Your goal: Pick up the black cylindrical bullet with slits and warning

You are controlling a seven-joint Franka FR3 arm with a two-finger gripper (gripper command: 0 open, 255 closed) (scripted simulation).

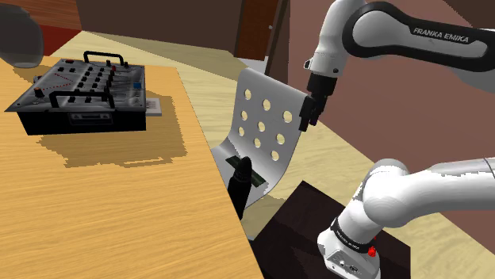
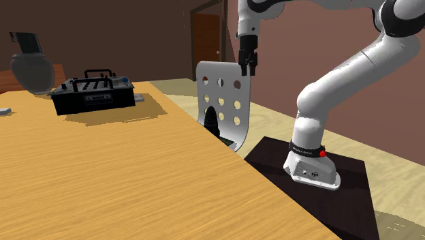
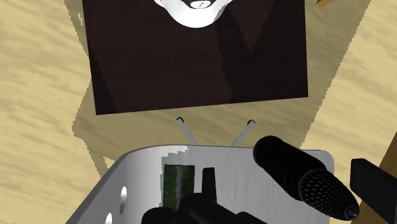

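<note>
Wooden table (image 1: pixel 119 206) in front, with a black mixing console (image 1: pixel 83 95) and its two carry handles far out on it, and a grey rounded vessel (image 1: pixel 17 40) beyond that. Hard against the table edge on the arm's side is a silver chair (image 1: pixel 266 119), with round holes punched through its backrest (image 2: pixel 212 70). And there on the seat is the black bullet (image 1: pixel 240 186), tucked between backrest and table edge, just beside a dark green flat piece (image 1: pixel 258 181). It stands on end, long axis close to upright, tapered nose up. In the second exterior view the table edge hides its foot and the perforated backrest rises right behind it. Looking down from the wrist view, its gridded nose lies toward the table side and its blunt end is over the seat. The gripper (image 1: pixel 308 117) hangs high, level with the backrest's top edge and on the side away from the table. That puts it and the bullet well apart. How wide the gripper is set, I cannot tell. The dark stand (image 1: pixel 297 226) sits below the arm.
</note>
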